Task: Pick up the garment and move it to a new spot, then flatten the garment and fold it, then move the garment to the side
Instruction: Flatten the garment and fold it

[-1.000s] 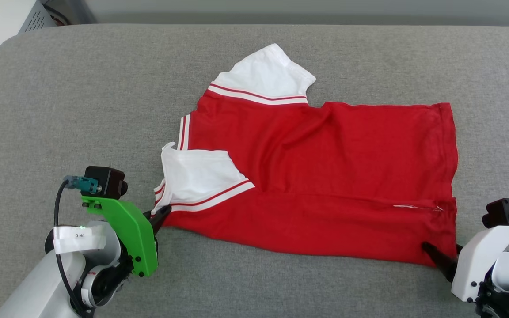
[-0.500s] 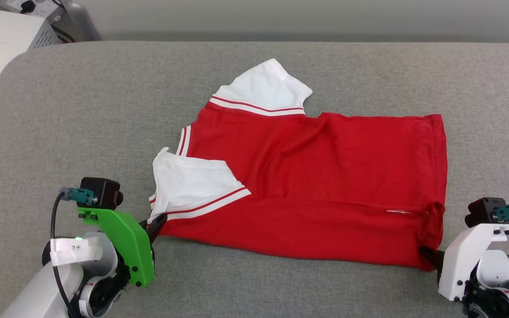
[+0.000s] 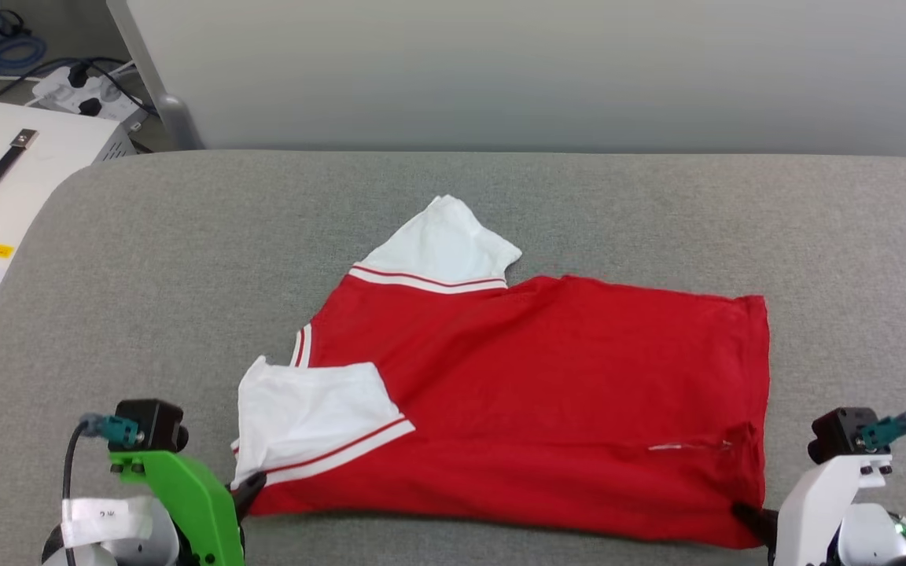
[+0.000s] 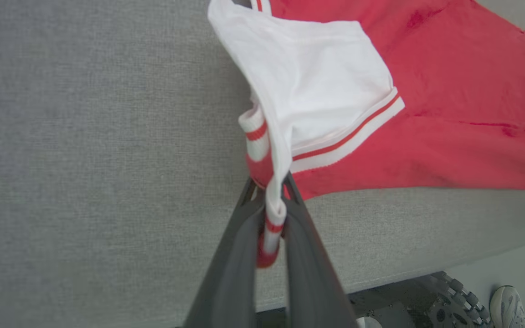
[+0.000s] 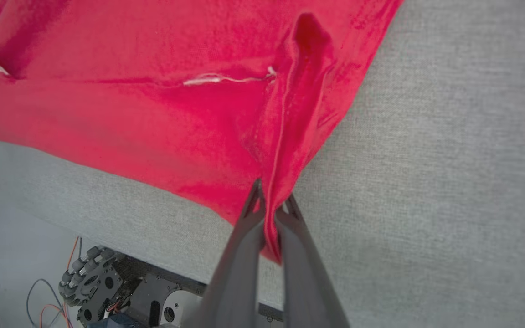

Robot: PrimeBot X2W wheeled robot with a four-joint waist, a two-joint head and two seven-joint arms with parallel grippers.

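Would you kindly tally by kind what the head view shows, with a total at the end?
Garment: 1
Grippers, left gripper and right gripper, each pinching the garment's near edge: 2
Grey padded table: 1
White case: 1
Power strip: 1
Total: 6

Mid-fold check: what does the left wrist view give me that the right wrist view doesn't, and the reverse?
Left wrist view: the left end effector shut on the striped trim by the white sleeve, and a shoe on the floor. Right wrist view: the right end effector shut on a red hem corner, plus a loose white thread. Both: the red garment lying on the grey cushion.
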